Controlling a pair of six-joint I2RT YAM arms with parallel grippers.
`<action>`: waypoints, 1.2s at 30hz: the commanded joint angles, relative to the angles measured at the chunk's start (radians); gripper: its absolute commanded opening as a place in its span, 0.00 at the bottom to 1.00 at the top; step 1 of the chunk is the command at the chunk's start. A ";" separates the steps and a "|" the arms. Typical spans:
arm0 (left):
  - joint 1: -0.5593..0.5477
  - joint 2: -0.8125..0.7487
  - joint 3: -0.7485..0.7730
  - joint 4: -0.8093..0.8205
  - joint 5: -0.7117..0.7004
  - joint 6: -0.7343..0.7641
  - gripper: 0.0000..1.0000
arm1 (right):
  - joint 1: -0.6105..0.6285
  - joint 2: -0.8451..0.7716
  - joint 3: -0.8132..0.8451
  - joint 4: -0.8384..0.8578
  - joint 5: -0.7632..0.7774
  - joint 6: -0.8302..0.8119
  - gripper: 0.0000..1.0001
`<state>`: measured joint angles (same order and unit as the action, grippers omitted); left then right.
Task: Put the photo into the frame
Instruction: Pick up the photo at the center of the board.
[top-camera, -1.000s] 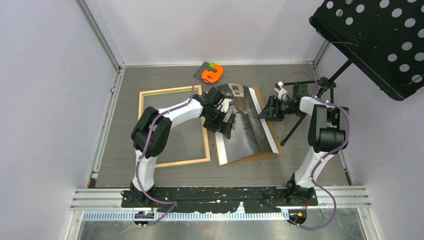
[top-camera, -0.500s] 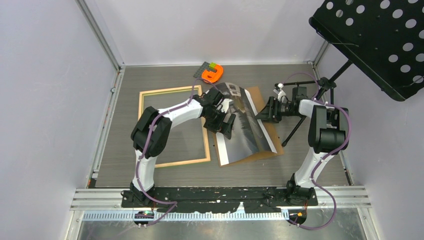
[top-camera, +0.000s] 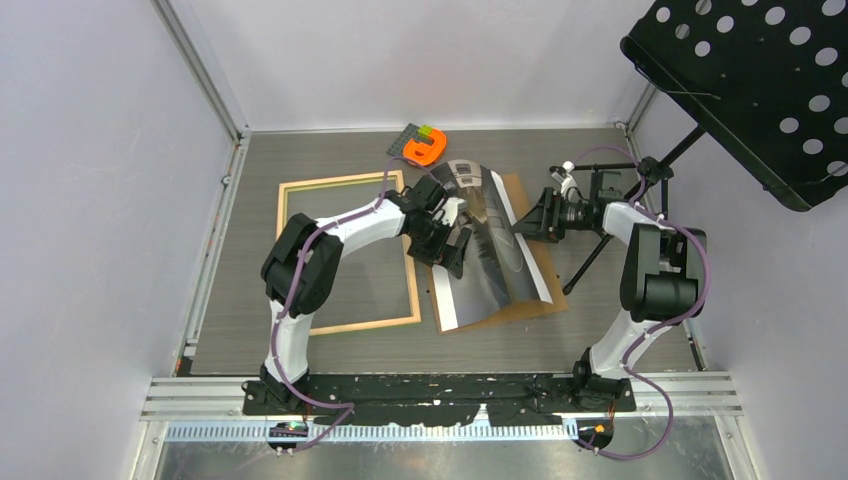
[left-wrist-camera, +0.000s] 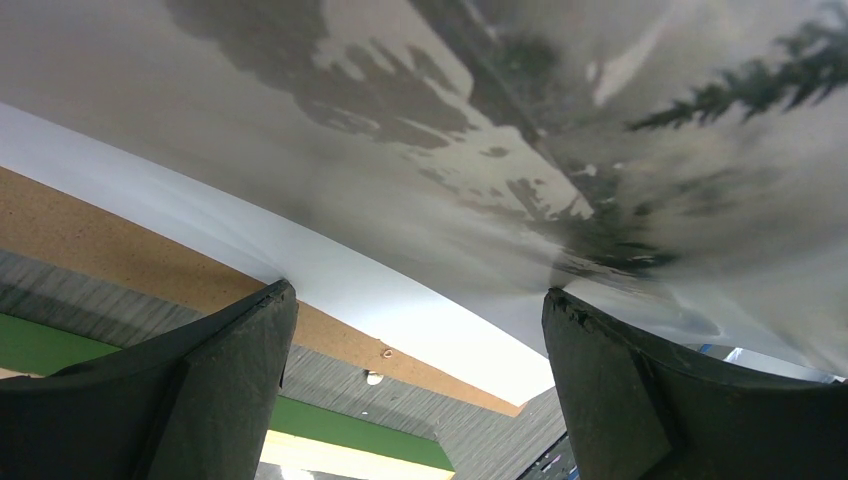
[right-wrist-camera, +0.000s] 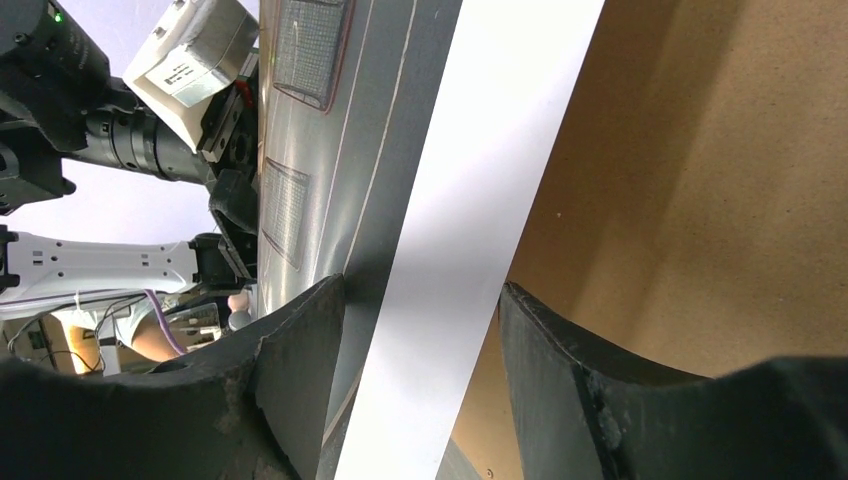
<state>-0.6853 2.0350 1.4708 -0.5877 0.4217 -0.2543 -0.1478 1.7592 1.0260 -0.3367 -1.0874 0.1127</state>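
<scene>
The photo (top-camera: 490, 255), a dark misty print with white bands, lies bowed upward on the brown backing board (top-camera: 516, 190) right of centre. The frame (top-camera: 345, 255) lies flat to its left, pale wood face up. My left gripper (top-camera: 446, 240) is open at the photo's left edge. In the left wrist view the photo (left-wrist-camera: 450, 150) arches over the open left gripper (left-wrist-camera: 420, 310), with the board (left-wrist-camera: 130, 250) and the frame's green side (left-wrist-camera: 340, 425) below. My right gripper (top-camera: 532, 215) is partly open at the photo's right edge. The white band (right-wrist-camera: 480, 200) runs through the gap of the right gripper (right-wrist-camera: 420, 330).
An orange object (top-camera: 425, 148) with a small dark card sits at the table's back, just beyond the frame. A black perforated music stand (top-camera: 750, 80) overhangs the right side, its pole (top-camera: 600, 250) reaching the table beside my right arm. Walls close in the left and back.
The photo has bowed up a little more between the two grippers. My right arm's elbow has shifted slightly to the right. The left arm has stayed in place.
</scene>
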 joint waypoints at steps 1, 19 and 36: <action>-0.013 -0.002 -0.028 0.012 0.019 0.004 0.97 | -0.013 -0.057 -0.013 0.031 -0.037 0.043 0.64; -0.013 -0.010 -0.035 0.013 0.008 0.009 0.97 | -0.013 -0.121 -0.020 0.041 -0.080 0.104 0.65; -0.013 -0.006 -0.033 0.011 0.006 0.011 0.97 | -0.013 -0.139 0.007 -0.015 -0.057 0.075 0.66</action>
<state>-0.6853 2.0289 1.4624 -0.5800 0.4210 -0.2539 -0.1482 1.6665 1.0039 -0.3199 -1.1576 0.2165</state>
